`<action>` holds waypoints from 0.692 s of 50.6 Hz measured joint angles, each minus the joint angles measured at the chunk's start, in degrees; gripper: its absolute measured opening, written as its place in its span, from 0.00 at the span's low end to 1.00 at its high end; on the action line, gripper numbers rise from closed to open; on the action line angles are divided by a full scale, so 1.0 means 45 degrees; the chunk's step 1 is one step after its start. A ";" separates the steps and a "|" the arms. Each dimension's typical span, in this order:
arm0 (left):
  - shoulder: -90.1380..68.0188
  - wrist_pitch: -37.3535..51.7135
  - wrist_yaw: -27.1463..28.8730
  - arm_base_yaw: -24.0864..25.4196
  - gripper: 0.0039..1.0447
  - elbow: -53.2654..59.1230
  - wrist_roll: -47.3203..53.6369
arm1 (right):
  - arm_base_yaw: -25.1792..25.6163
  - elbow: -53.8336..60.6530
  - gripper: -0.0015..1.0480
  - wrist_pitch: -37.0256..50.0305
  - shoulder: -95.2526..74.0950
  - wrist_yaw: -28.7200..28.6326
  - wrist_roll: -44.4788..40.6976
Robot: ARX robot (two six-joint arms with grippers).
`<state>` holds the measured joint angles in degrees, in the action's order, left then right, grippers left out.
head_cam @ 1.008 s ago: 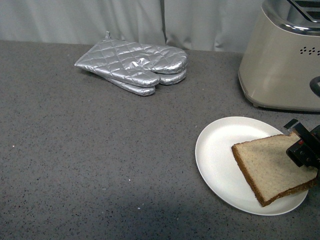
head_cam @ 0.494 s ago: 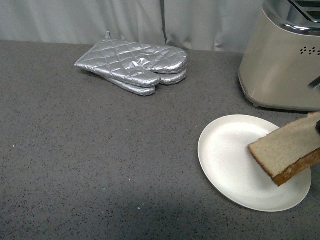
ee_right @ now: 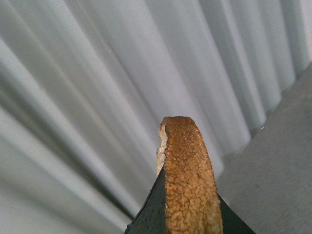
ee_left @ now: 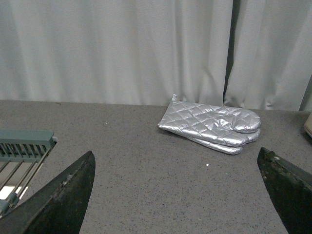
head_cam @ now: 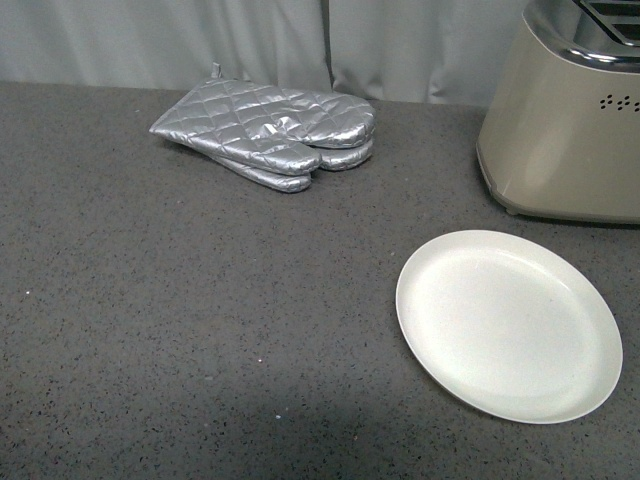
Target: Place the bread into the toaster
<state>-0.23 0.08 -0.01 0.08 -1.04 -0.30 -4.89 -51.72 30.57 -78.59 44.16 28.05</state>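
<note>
The bread point(ee_right: 187, 170) shows only in the right wrist view, edge-on, its brown crust facing the camera. My right gripper point(ee_right: 187, 222) is shut on the bread, with a black finger on each side of it. The slice is lifted and is out of the front view. The beige toaster point(head_cam: 565, 120) stands at the back right of the counter, its chrome slotted top at the frame's upper corner. The white plate point(head_cam: 508, 322) in front of it is empty. My left gripper point(ee_left: 180, 195) is open and holds nothing, low over the grey counter.
Silver quilted oven mitts point(head_cam: 270, 132) lie stacked at the back middle of the counter, also in the left wrist view point(ee_left: 212, 126). A white curtain hangs behind. A green-grey rack point(ee_left: 22, 151) sits at the edge of the left wrist view.
My right gripper lifted the bread off the plate, up and to the right, out of the front view. The plate is now bare.
</note>
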 joint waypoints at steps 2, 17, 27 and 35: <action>0.0000 0.0000 0.0000 0.0000 0.94 0.0000 0.0000 | -0.0063 -0.0505 0.03 -0.0029 -0.0432 0.0627 -0.0539; 0.0000 0.0000 0.0000 0.0000 0.94 0.0000 0.0000 | -0.0510 -0.1671 0.03 -0.0840 -0.3186 0.2011 -0.1268; 0.0000 0.0000 0.0000 0.0000 0.94 0.0000 0.0000 | -0.0758 -0.2021 0.03 -0.0918 -0.4391 0.2443 -0.1001; 0.0000 0.0000 0.0000 0.0000 0.94 0.0000 0.0000 | -0.0874 -0.2506 0.03 -0.0923 -0.4911 0.2837 -0.0957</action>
<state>-0.23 0.08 -0.01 0.08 -1.04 -0.30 -8.82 -63.00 26.41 -100.68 56.93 23.75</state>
